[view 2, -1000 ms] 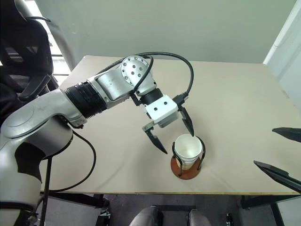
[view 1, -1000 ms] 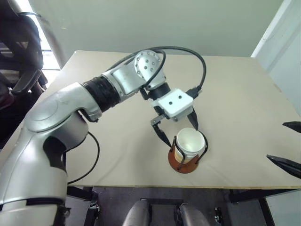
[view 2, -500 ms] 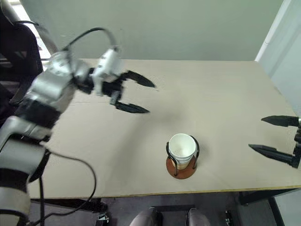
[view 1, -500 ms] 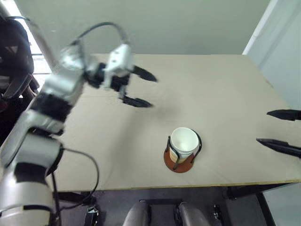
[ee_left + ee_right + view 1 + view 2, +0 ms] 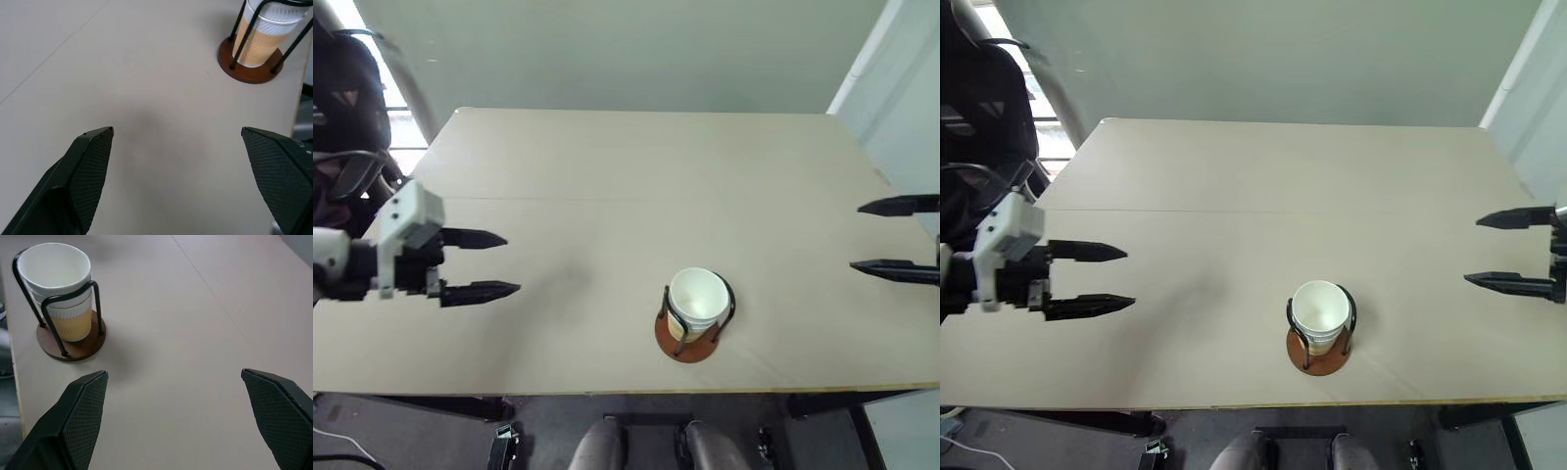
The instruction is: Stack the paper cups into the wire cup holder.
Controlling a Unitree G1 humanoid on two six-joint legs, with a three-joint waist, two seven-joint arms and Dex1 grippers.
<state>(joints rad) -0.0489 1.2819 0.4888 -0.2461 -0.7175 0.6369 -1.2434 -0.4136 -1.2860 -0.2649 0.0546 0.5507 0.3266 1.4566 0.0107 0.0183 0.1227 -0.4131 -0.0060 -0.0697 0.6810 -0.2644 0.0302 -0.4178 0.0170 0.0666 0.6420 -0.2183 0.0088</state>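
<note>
Beige and bare apart from the task's things, the counter (image 5: 607, 176) carries the wire cup holder (image 5: 693, 333) near its front edge, right of centre, with the paper cups (image 5: 696, 297) nested upright inside its black loops. The left tool (image 5: 480, 264) hangs wide and empty at the left edge, the right tool (image 5: 891, 237) likewise at the right, both well apart from the holder. With no loose cup on the counter, stacking looks complete, so the best move is probably to keep both tools clear of the wire loops.
</note>
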